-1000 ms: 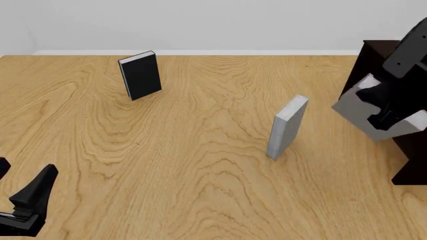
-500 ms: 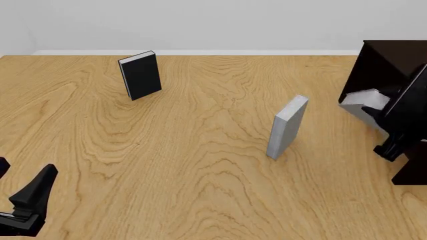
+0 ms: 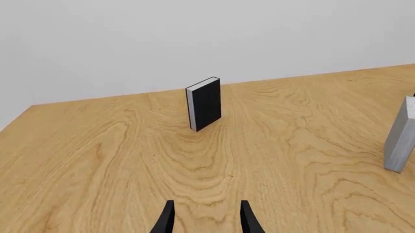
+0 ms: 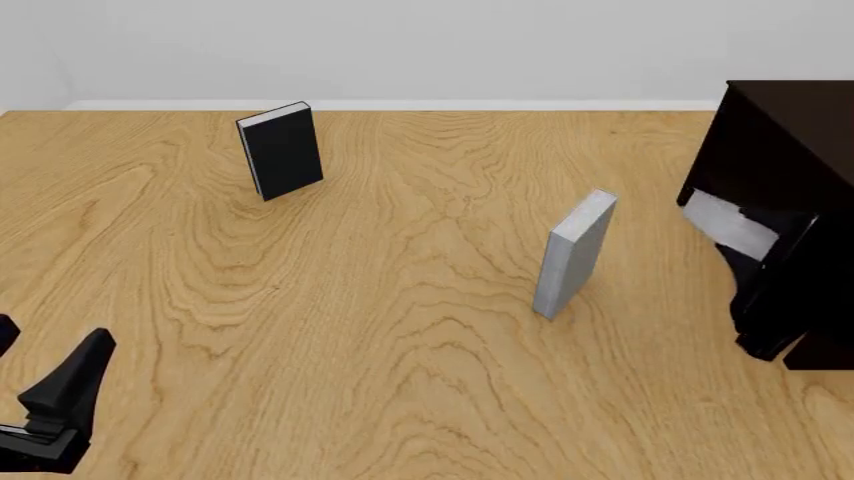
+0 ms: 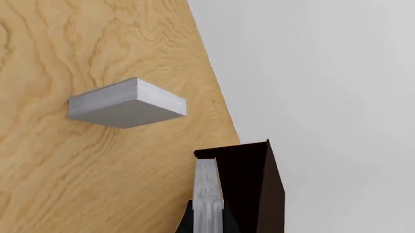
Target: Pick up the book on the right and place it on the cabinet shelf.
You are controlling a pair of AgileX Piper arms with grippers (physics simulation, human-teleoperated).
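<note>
My right gripper (image 5: 207, 221) clamps the book (image 5: 207, 194), its long axis pointing into the cabinet (image 4: 781, 150), partly on the shelf. My left gripper (image 3: 206, 218) idles open, well apart.

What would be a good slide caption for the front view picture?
Right end effector sets a grey book into the dark cabinet; two other books stand on the table.

The left gripper (image 4: 54, 405) sat low at the near left, its two dark fingers (image 3: 167, 221) parted with nothing between them. The right arm (image 4: 781, 290) reached in from the right edge, its gripper (image 5: 206, 221) clamped on the book (image 5: 207, 194).
</note>
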